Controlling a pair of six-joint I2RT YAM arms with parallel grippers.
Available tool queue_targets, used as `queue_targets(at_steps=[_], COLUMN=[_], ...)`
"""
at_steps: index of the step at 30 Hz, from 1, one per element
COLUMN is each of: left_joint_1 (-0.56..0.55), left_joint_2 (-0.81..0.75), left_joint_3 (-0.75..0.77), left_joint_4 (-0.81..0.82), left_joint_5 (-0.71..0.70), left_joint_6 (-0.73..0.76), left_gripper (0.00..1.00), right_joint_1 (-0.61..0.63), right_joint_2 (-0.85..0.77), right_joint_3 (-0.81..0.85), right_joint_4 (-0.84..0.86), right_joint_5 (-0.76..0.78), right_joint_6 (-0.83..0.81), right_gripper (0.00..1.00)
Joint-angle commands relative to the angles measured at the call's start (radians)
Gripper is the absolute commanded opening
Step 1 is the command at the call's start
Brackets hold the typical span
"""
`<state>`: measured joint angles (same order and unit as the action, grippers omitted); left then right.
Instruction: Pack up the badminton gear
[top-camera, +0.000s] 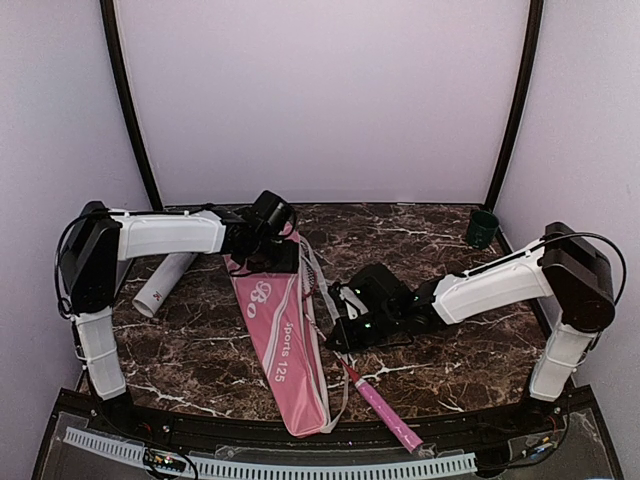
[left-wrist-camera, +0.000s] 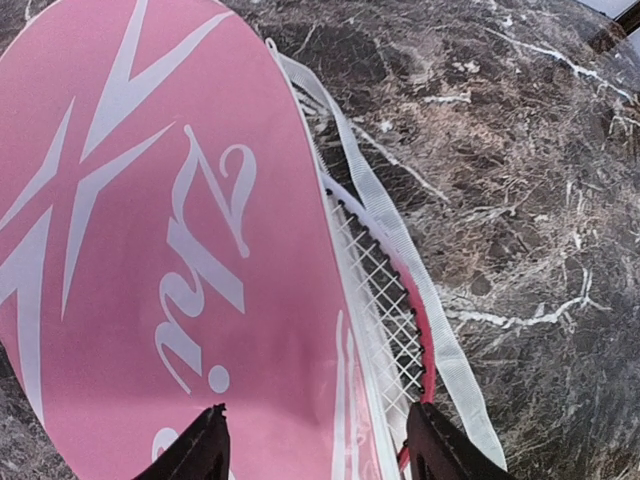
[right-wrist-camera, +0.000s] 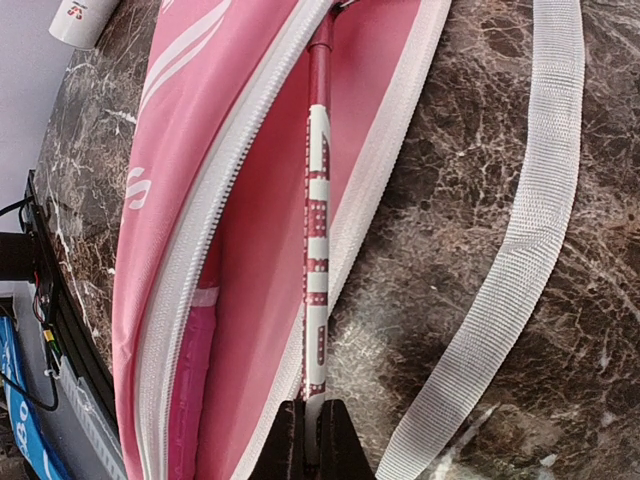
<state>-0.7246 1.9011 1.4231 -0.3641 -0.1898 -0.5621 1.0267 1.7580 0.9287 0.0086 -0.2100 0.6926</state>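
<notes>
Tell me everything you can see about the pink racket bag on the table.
The pink bag is racket-shaped soft fabric with white lettering, lying flat on the marble table, wide end far, narrow end near. Its white zipper is open along one side; a white strap trails beside it. A red racket lies partly inside, held by the shut right tool. The open left tool hovers over the wide end.

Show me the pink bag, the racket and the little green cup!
pink bag (top-camera: 275, 345): top view, on the middle of its pink cover.
racket (right-wrist-camera: 317, 250): right wrist view, on its thin shaft.
green cup (top-camera: 481, 228): top view, on its side wall.
</notes>
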Motion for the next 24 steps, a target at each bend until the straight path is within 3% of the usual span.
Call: queue_targets(at_steps=[1,9,17,22,24], left_joint_1=[0.002,0.004,0.003,0.002,0.003], left_joint_2=[0.034,0.118,0.168,0.172,0.18], left_joint_3=[0.048,0.093,0.132,0.138,0.15], left_joint_4=[-0.062,-0.045,-0.056,-0.037,-0.035], left_joint_5=[-0.018,0.012,0.026,0.042,0.045], left_joint_6=[-0.001,0.015,0.023,0.029,0.035], left_gripper=[0.63,0.56,0.28,0.0,0.0], right_joint_1=[-0.001,-0.001,-0.001,0.001,0.001], right_joint_2=[0.005,0.017,0.022,0.02,0.016], right_joint_3=[0.016,0.019,0.019,0.015,0.014], right_joint_4=[0.076,0.081,0.088,0.089,0.088], right_joint_5=[-0.021,-0.027,-0.029,-0.027,-0.023], right_joint_6=[-0.014,-0.013,-0.006,-0.001,0.002], right_gripper=[0.0,0.0,0.0,0.0,0.0])
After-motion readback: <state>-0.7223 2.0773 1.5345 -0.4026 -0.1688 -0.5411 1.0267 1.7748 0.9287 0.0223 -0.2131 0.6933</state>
